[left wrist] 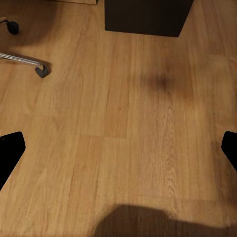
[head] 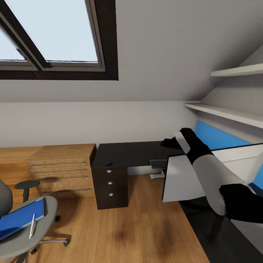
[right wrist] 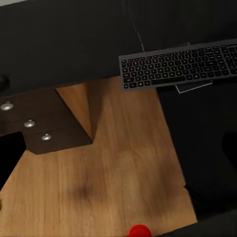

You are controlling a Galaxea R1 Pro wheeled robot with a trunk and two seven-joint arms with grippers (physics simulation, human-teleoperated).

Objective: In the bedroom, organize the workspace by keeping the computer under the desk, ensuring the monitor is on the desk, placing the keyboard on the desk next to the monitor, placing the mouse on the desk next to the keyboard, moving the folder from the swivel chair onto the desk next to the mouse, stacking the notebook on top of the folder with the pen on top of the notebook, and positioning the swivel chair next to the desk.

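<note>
The right arm (head: 210, 171) has smooth white shells, glossy black joints and a black hand (head: 168, 143).

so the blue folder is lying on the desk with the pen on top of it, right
Not quite. The blue folder lies on the swivel chair seat, not on the desk; the head view shows it. The pen does rest on top of it, as you said.

Wooden dresser (head: 62, 170) by the wall — skylight (head: 51, 34), two shelves (head: 233, 91).
</note>
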